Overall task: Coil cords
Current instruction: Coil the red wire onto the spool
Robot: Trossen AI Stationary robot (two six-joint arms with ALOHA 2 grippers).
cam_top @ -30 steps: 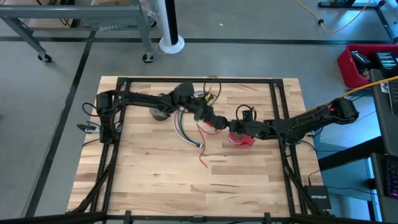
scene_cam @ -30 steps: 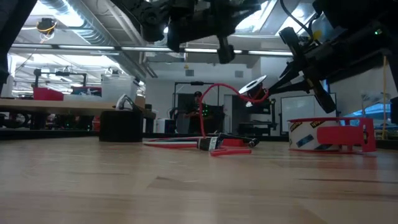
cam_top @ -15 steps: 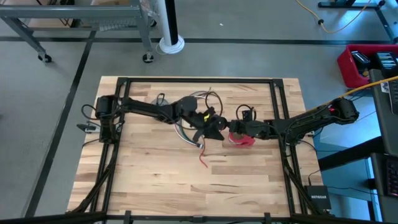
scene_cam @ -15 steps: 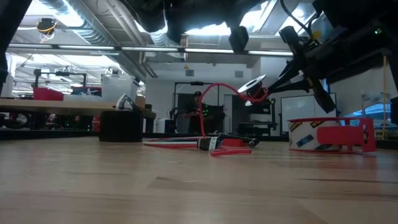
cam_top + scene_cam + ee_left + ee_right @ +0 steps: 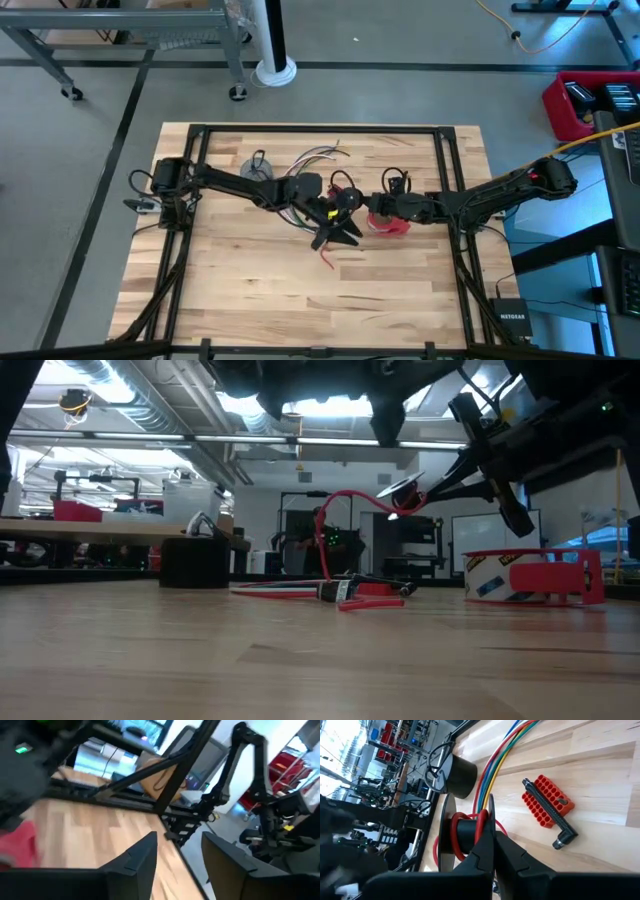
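Cords first: we see the small black-and-red coil point(image 5: 465, 832), a black spool wound with red wire, pinched at its flange between the pressed-together fingers of the right pincer point(image 5: 492, 851), and lifted off the counter point(image 5: 250, 290). In the low view the spool hangs in the air with a red strand arching from it down to the long bundle point(image 5: 325, 590), which lies flat on the wood below and to one side of that pincer. From the right wrist we make out the bundle's blue, red, yellow and green wires running past the spool, and, apart from them, a red plug block point(image 5: 547, 800) with a black strip along one edge, lying just beyond the fingertips. The small grey coil point(image 5: 257, 168) with its black loop sits farther out, on the far side of the bundle from the right pincer. The red tape roll point(image 5: 530, 578) rests on the wood right below the right pincer's wrist.

The left pincer point(image 5: 335, 232) hovers next to the held spool, just across from the right pincer, its fingers point(image 5: 145, 855) spread apart with nothing between them. In the high view a loose red wire end lies on the wood just past it.
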